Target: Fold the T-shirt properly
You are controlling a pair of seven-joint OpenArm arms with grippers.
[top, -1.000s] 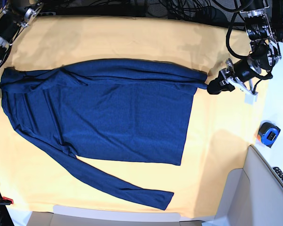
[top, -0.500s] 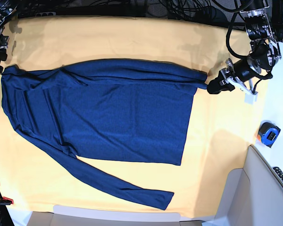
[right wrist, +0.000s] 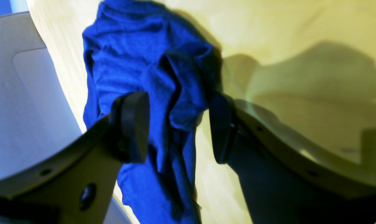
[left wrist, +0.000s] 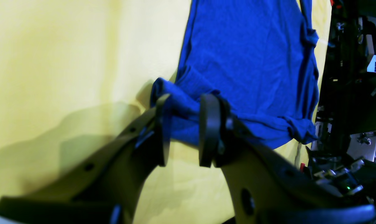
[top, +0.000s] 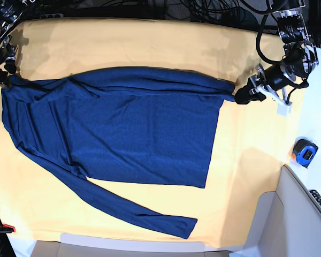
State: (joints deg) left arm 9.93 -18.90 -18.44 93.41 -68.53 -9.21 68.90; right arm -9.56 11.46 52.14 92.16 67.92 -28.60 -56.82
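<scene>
On the yellow cloth [top: 150, 43], left fingers [left wrist: 163, 124] are part open over the T-shirt [top: 123, 134]; right fingers [right wrist: 132, 124] spread, straddling it.

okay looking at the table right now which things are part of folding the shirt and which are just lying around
Part of the job:
- shirt, spread on the yellow cloth
- left gripper, part open over the shirt's corner
- right gripper, jaws apart over a bunched corner of the shirt

Just lying about:
- tape measure at the table's edge
- cables behind the table
</scene>
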